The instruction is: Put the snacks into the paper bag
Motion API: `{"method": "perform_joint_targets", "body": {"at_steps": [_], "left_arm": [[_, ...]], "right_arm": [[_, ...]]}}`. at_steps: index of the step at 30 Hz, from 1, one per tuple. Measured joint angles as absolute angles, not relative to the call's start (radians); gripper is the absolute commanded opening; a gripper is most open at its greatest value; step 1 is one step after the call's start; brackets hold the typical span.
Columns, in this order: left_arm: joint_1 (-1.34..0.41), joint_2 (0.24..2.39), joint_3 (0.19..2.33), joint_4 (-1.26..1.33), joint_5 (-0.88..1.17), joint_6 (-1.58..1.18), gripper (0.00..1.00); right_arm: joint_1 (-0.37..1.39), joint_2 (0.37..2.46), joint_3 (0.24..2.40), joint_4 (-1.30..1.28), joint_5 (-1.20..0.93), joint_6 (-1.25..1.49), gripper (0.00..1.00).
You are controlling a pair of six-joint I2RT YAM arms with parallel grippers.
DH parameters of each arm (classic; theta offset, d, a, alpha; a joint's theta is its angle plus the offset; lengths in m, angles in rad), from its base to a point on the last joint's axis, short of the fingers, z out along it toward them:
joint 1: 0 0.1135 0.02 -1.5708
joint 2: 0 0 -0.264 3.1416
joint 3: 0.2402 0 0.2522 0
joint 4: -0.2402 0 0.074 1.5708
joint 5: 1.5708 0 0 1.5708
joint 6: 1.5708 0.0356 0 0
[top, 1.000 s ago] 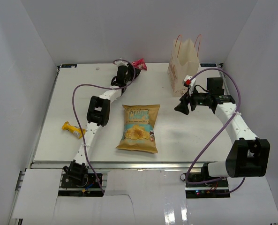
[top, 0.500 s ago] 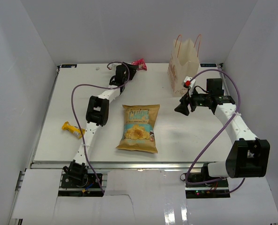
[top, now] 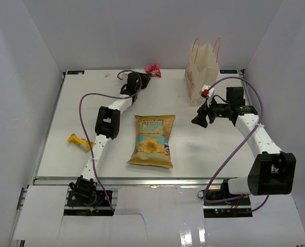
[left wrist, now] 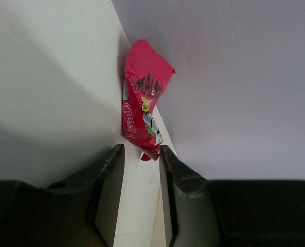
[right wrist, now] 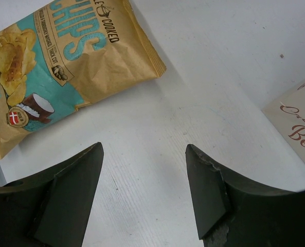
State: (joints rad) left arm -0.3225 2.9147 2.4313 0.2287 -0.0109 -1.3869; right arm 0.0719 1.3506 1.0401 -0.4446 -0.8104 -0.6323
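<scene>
White counter, far edge: my left gripper (left wrist: 140, 154), narrowly parted, has lined up on the red packet (left wrist: 143, 100) now tipped against the back wall, so pinching looks next, while my right gripper (right wrist: 144, 154) hangs spread wide near the bag (top: 202, 64).

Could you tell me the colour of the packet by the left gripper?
Red; the packet shows best in the left wrist view.

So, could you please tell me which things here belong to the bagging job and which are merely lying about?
Job: chips bag, yellow packet, pink-red packet, paper bag.
Just there: purple cables, table.
</scene>
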Motion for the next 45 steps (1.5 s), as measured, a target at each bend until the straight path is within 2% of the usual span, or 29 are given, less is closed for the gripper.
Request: {"method": "perform_joint_targets", "body": {"at_steps": [14, 23, 24, 31, 40, 45], "left_arm": [[-0.323, 2.938, 2.455, 0.218, -0.01, -1.424, 0.29], [-0.323, 2.941, 2.456, 0.21, -0.011, -1.432, 0.15], [-0.322, 2.941, 2.456, 0.21, -0.011, -1.432, 0.09], [-0.317, 2.941, 2.456, 0.21, -0.01, -1.435, 0.0], [-0.311, 2.94, 2.445, 0.232, 0.015, -1.426, 0.0], [-0.297, 2.865, 2.277, 0.354, 0.104, -1.35, 0.0]], "right_arm": [[0.072, 1.349, 1.036, -0.445, -0.81, -0.632, 0.71], [0.071, 1.347, 1.036, -0.445, -0.81, -0.632, 0.71], [0.071, 1.346, 1.036, -0.445, -0.81, -0.632, 0.71], [0.071, 1.339, 1.035, -0.445, -0.81, -0.632, 0.71], [0.067, 1.335, 1.035, -0.445, -0.81, -0.633, 0.71], [0.067, 1.335, 1.035, -0.447, -0.812, -0.638, 0.7]]}}
